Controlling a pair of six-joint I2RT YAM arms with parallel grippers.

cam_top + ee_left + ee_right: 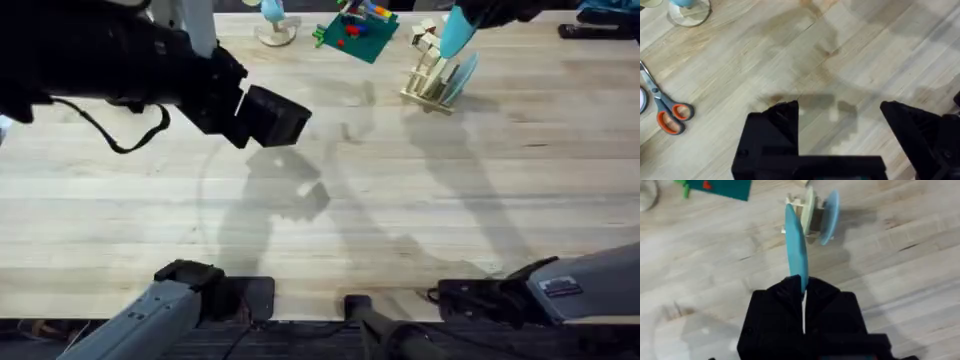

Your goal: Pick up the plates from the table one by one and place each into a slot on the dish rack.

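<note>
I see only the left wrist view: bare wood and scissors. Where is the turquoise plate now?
Observer: The right gripper holds the turquoise plate by its edge, upright.
Operator: Is it in a slot of the dish rack?
Observer: Not yet. In the overhead view it hangs close to the dish rack, at the far side of the table.
Operator: Is the rack empty?
Observer: No, a paler blue plate stands in it.

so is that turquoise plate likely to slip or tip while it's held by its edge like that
Probably stiff: the thin round turquoise plate stands straight from the right gripper. It looks smooth, so it may slip. Pinched only at its rim, it could pivot near the small wooden dish rack.
</note>
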